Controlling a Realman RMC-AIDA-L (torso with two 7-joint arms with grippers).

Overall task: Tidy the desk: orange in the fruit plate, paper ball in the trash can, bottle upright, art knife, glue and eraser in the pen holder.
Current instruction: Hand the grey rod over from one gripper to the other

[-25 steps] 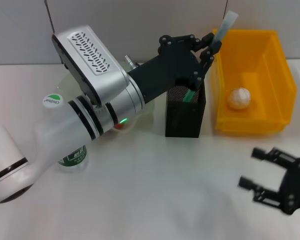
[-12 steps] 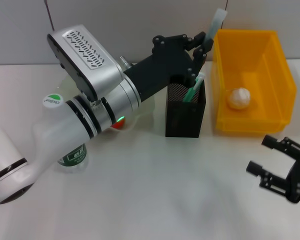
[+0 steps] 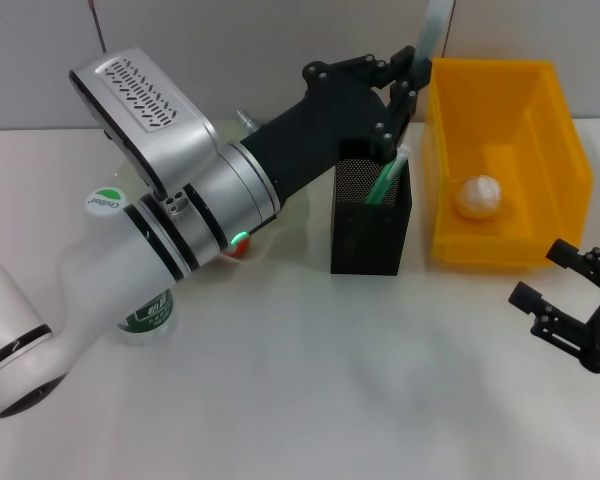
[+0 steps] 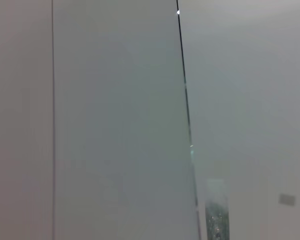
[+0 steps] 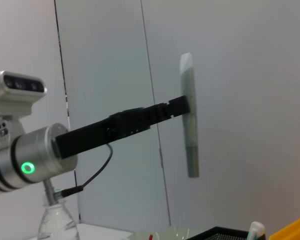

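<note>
My left gripper (image 3: 418, 75) reaches over the black mesh pen holder (image 3: 370, 228) and is shut on a long pale stick (image 3: 433, 32), held nearly upright above it; the stick also shows in the right wrist view (image 5: 188, 115). I cannot tell whether it is the art knife or the glue. A green-and-white stick (image 3: 385, 182) stands in the holder. The paper ball (image 3: 477, 197) lies in the yellow bin (image 3: 555, 160). The bottle (image 3: 145, 312) stands upright beneath my left arm. A bit of a red fruit (image 3: 236, 250) shows under the arm. My right gripper (image 3: 572, 305) is open and empty at the front right. The eraser is not visible.
The pale fruit plate (image 3: 292, 215) is mostly hidden behind my left arm. The yellow bin stands right beside the pen holder. The white table (image 3: 360, 400) lies in front of the holder. A grey wall is behind.
My left gripper has shifted slightly left and up with the stick, which now stands more upright. My right gripper has moved right and back, toward the table's right edge.
</note>
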